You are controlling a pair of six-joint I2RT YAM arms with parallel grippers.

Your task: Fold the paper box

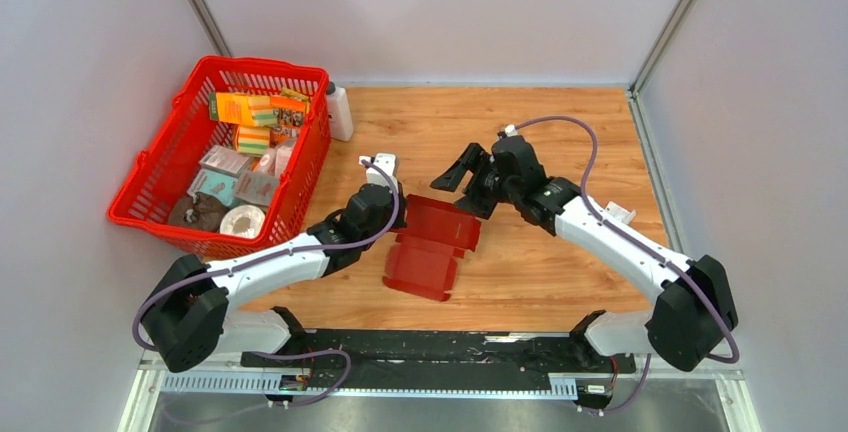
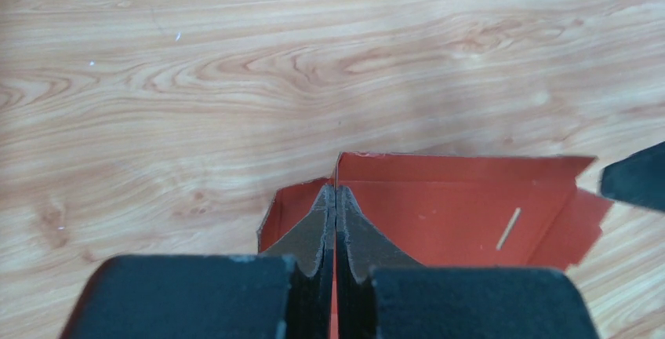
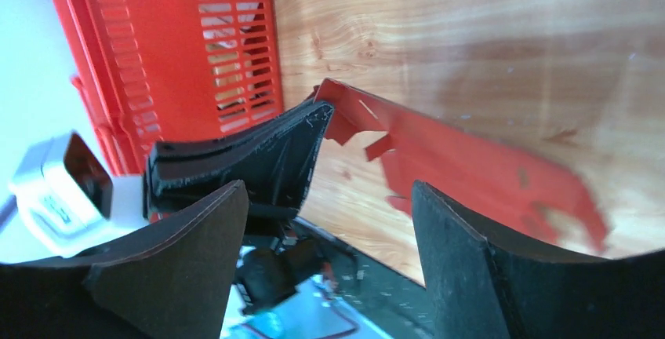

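Paper box point(image 2: 455, 205) edge pinched in left gripper point(image 2: 336, 198); right gripper point(image 3: 328, 194) spread wide, holding nothing, nearby.

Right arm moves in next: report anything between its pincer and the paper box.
Nothing visible: only table surface lies between the open right pincer and the paper box. The left pincer grips its opposite edge.

Paper box point(image 1: 430, 245): dark red thin card, a die-cut sheet with tabs and side flaps and a short slit cut in one panel. It is partly creased, not closed into a box. The near half hangs in the air above the wooden table point(image 1: 560, 132), about mid-table. The far panel tilts up from the crease. Its left edge is pinched between the closed fingers of the left gripper point(image 2: 336, 198). The inner face reads orange-red in the wrist views.
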